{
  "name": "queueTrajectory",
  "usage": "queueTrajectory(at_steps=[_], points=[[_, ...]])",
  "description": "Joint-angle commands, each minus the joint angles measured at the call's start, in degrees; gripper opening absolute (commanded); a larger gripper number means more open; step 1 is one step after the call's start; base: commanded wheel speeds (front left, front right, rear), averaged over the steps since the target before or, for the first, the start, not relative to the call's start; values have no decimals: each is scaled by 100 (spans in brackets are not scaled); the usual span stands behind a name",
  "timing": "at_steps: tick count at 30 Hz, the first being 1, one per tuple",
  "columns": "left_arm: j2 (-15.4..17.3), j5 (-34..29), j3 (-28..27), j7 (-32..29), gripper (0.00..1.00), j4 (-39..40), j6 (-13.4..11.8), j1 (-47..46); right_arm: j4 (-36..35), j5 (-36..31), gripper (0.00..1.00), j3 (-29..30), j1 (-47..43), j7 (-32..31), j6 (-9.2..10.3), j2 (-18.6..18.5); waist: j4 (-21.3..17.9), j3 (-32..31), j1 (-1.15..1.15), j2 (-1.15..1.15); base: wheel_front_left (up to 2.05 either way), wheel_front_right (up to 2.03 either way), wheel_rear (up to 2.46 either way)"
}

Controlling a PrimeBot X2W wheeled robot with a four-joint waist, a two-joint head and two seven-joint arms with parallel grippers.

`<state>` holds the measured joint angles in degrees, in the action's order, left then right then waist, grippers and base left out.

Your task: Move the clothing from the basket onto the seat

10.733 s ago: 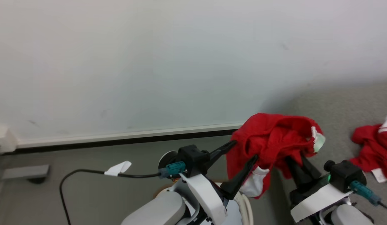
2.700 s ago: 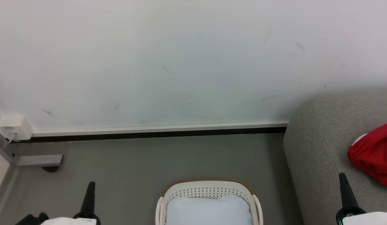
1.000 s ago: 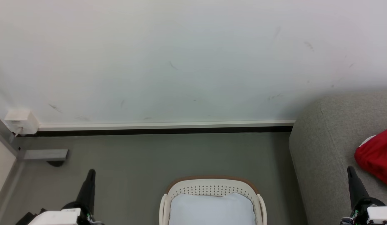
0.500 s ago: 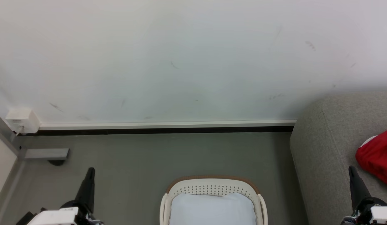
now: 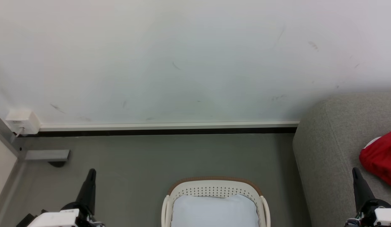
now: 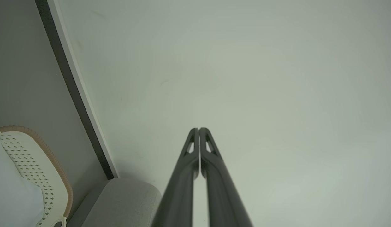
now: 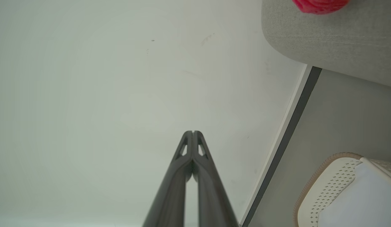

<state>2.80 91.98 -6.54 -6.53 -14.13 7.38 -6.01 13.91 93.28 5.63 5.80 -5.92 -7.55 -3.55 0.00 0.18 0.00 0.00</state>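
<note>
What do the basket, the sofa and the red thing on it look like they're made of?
The basket looks like moulded white plastic, matte, with rows of small holes; its brown rim looks braided, material unclear. The sofa looks like light grey woven fabric, its grainy weave visible. The clothing looks like soft red cloth, bunched in folds; fibre unclear.

A plain white wall with a few faint dark scuffs meets a smooth grey floor along a white skirting board edged with a black strip. At the far left, a small white plastic box sits on the wall just above the skirting. A flat grey metal bar lies on the floor below it.
</note>
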Motion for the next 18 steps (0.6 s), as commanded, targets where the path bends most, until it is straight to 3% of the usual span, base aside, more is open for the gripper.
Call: queueTrajectory(at_steps=[1, 18], points=[[13, 77, -8, -24, 0, 18, 24, -46, 10, -24, 0, 14, 62, 1, 12, 2, 0, 0, 0, 0, 0, 0, 0], [13, 78, -6, -23, 0, 18, 24, -46, 11, -41, 0, 34, 65, -22, 11, 15, 0, 0, 0, 0, 0, 0, 0]])
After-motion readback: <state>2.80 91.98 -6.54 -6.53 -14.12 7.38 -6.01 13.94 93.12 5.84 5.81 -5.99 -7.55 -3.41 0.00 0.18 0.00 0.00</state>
